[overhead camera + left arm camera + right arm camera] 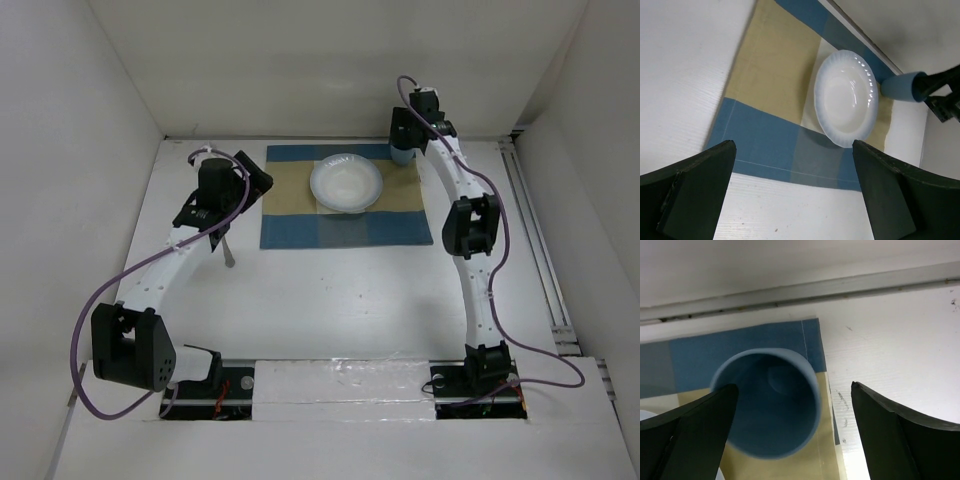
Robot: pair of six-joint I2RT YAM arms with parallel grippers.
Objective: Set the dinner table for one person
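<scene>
Right wrist view: your right gripper (794, 386) held its jaws apart on either side of the round blue cup (765, 410), lower centre. Your left gripper (794, 145) also stood apart. The wide white dinner table (330, 300) filled the top view, with the blue-and-tan cloth placemat (300, 225) and the white fluted bowl (346, 184) at upper centre.

bowl (346, 183): on placemat (300, 225) | cup (401, 155): placemat's far-right corner | placemat: on dinner table (330, 300)

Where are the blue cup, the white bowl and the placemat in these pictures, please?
blue cup (767, 407), right wrist view, its dark interior.
white bowl (846, 97), left wrist view, centre of its basin.
placemat (300, 228), top external view, bare blue patch near its left corner.
</scene>
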